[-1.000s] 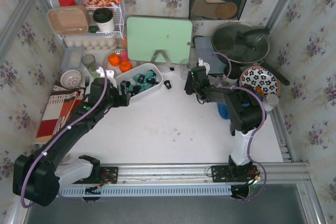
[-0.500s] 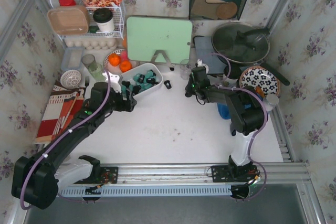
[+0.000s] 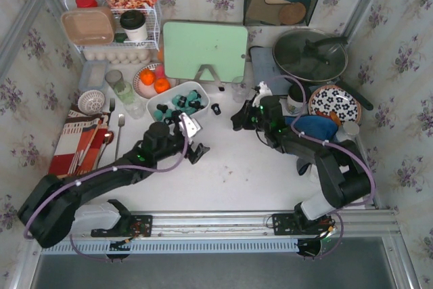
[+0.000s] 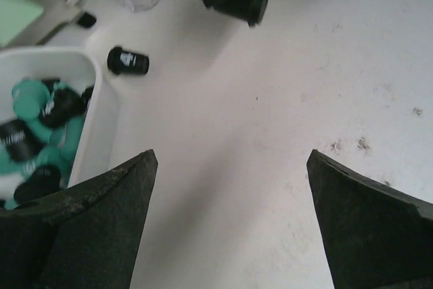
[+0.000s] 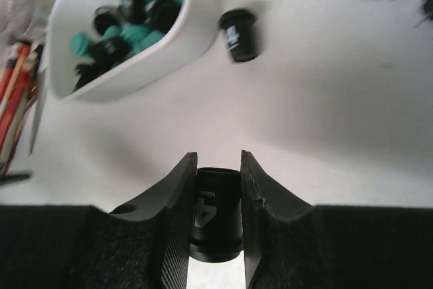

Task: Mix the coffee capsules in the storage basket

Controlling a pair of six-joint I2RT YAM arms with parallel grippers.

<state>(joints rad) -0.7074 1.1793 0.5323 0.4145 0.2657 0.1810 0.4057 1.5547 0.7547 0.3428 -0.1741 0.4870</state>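
Note:
The white storage basket (image 3: 177,103) stands left of centre and holds several teal and black coffee capsules (image 3: 181,101). It also shows in the left wrist view, basket (image 4: 101,109) with capsules (image 4: 40,116), and in the right wrist view, basket (image 5: 196,21) with capsules (image 5: 132,25). One black capsule (image 3: 215,109) lies loose on the table beside the basket's right end, loose capsule (image 4: 128,61), loose capsule (image 5: 239,34). My right gripper (image 3: 237,118) (image 5: 216,159) is shut on another black capsule (image 5: 216,214), right of the basket. My left gripper (image 3: 194,139) (image 4: 230,167) hangs open over bare table in front of the basket, holding nothing.
A green cutting board (image 3: 205,49) leans at the back. A clear glass (image 3: 238,88) stands just behind the right gripper. A pot (image 3: 311,55), a patterned plate (image 3: 335,103) and a blue object (image 3: 314,126) are at the right. A bowl of oranges (image 3: 154,80) and a wire rack (image 3: 111,28) stand left.
My left gripper has drawn back from the basket toward the front right and opened wider. My right gripper has shut on a black capsule and has lifted it.

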